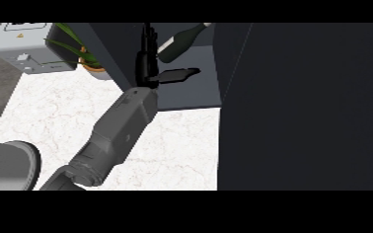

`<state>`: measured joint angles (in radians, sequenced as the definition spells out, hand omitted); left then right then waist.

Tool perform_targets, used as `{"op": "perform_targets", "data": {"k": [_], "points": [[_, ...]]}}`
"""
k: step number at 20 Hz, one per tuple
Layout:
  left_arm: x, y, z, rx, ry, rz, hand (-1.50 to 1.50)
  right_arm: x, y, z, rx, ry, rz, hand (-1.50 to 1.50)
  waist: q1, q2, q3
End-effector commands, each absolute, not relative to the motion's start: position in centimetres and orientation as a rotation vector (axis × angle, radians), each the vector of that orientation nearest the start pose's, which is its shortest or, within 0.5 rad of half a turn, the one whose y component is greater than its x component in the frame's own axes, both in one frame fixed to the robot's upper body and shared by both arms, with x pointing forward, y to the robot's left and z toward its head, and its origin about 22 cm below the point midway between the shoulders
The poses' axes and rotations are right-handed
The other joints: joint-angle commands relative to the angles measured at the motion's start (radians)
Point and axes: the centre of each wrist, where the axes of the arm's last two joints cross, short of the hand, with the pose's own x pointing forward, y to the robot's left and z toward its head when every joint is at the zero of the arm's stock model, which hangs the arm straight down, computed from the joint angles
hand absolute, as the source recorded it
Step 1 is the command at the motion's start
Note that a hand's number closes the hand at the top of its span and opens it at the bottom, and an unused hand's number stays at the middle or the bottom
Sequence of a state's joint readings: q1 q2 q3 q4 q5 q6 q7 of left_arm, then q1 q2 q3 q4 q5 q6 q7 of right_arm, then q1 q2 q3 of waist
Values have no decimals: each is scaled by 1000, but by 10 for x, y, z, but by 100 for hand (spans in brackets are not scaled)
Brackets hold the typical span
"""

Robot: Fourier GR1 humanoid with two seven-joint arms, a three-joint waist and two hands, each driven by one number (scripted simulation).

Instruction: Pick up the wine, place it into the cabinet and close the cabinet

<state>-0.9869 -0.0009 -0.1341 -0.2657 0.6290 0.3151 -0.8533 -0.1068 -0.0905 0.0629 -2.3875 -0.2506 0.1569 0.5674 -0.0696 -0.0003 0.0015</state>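
Note:
The dark green wine bottle [180, 43] lies tilted inside the open cabinet [195, 93], its neck pointing up and to the right. My left hand [149, 61] reaches into the cabinet just left of the bottle. Its fingers are straight and seen edge-on, and its thumb [178, 75] sticks out to the right below the bottle. The hand holds nothing; whether its fingers touch the bottle's base I cannot tell. The grey forearm [116, 133] runs up from the lower left. My right hand does not show.
The cabinet's dark door [291, 103] stands open and fills the right side of the view. A potted plant [86, 59] and a grey appliance [29, 44] stand at the back left of the marble counter [182, 148]. A grey rounded shape [16, 165] sits at the lower left edge.

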Motion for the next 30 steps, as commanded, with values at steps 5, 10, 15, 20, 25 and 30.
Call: {"op": "perform_targets", "data": {"k": [5,10,15,20,25,30], "points": [[356,98,-42,-18,-1824,247,-150,150,-215,207,349,-1912,310,-150,15,-4,-3],[315,66,-39,-8,-1855,216,-150,143,-226,201,303,-1906,301,-150,45,-4,-1],[268,41,-24,-24,-1887,210,-150,160,-225,199,266,-1926,262,-150,77,-8,-1],[239,38,-17,-111,-1901,240,-150,144,-236,197,281,-1913,306,-150,68,-4,-1],[203,47,6,-103,-1893,278,-150,142,-224,202,280,-1913,269,-150,75,-6,-1],[190,58,12,-40,-1896,275,-150,146,-228,216,288,-1918,281,-150,71,-3,-1]]}}
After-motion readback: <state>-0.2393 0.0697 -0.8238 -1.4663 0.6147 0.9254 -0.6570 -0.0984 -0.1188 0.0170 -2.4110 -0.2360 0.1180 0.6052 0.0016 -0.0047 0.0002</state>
